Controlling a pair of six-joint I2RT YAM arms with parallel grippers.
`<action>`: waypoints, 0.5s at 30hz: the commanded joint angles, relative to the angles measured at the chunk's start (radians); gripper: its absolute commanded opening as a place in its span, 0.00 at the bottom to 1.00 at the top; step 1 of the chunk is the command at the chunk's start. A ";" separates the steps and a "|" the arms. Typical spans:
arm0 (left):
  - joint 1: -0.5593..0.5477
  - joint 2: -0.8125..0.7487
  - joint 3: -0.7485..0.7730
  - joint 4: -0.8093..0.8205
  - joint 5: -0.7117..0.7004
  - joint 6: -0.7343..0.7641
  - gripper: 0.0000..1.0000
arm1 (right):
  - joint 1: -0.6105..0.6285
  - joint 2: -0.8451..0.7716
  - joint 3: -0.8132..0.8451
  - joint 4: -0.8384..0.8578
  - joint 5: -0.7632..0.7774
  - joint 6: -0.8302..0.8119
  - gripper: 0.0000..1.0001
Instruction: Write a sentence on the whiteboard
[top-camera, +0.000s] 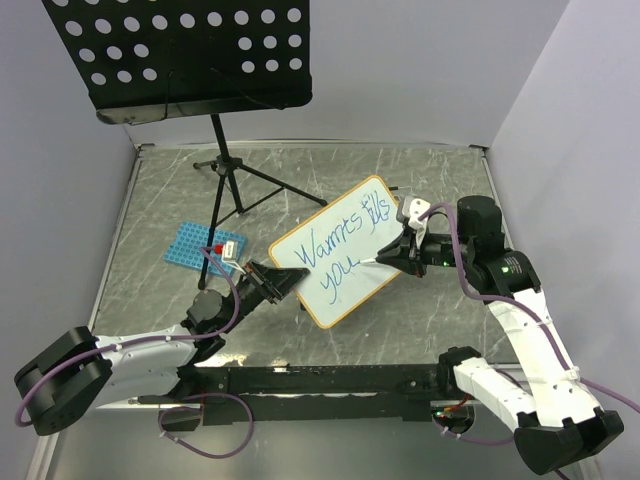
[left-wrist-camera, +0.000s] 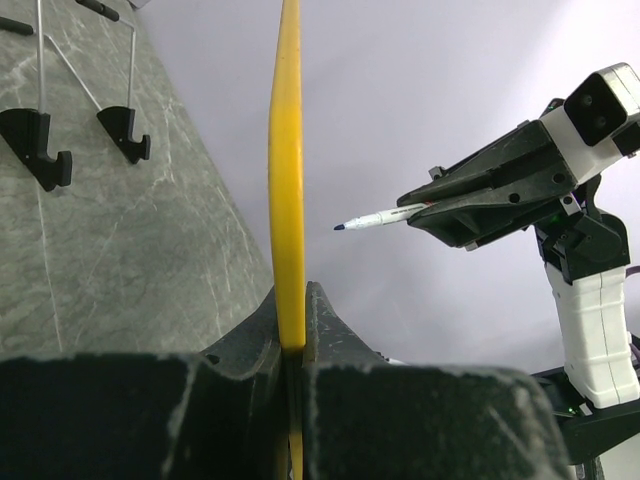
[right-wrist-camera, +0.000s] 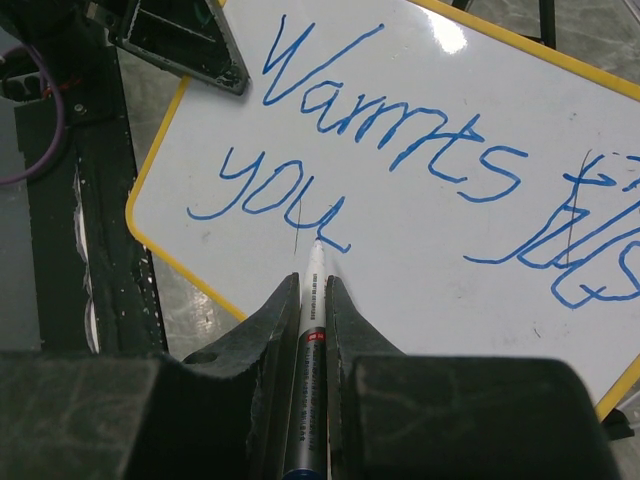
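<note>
Holding status: left end effector (top-camera: 272, 281) is pinching the near-left edge of the whiteboard (top-camera: 350, 298), yellow frame clamped between both fingers (left-wrist-camera: 325, 325). Board sits tilted mid-worktop between the two arms; can't tell if any corner rests on the worktop (top-camera: 440, 320). Right end effector (top-camera: 396, 256) is pressed tight on a blue marker (right-wrist-camera: 314, 275), tip pointing just right of "you". Left wrist view shows the tip (left-wrist-camera: 340, 227) apart from the board face, so no contact right now.

The sentence (top-camera: 338, 247) reads "Warmts fills / you", with room on the second line to the right.

Risks, my read:
- Board gripped on one edge only. Pen pressure far from that clamp could pivot or flex it, giving skipped strokes.
- Too hard a touchdown could twist the board in the pinch or push the marker back between the fingers.
- The lines slant, so the next word may run into the frame.
- Right fingers passing low over "fills" could smear the ink.
</note>
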 joint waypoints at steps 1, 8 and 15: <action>0.002 -0.032 0.020 0.161 0.020 -0.004 0.01 | -0.006 -0.002 0.049 0.002 -0.007 -0.023 0.00; 0.002 -0.037 0.014 0.158 0.021 -0.005 0.01 | -0.011 0.001 0.061 -0.018 0.004 -0.038 0.00; 0.002 -0.040 0.011 0.157 0.023 -0.004 0.01 | -0.029 0.015 0.069 -0.041 0.009 -0.059 0.00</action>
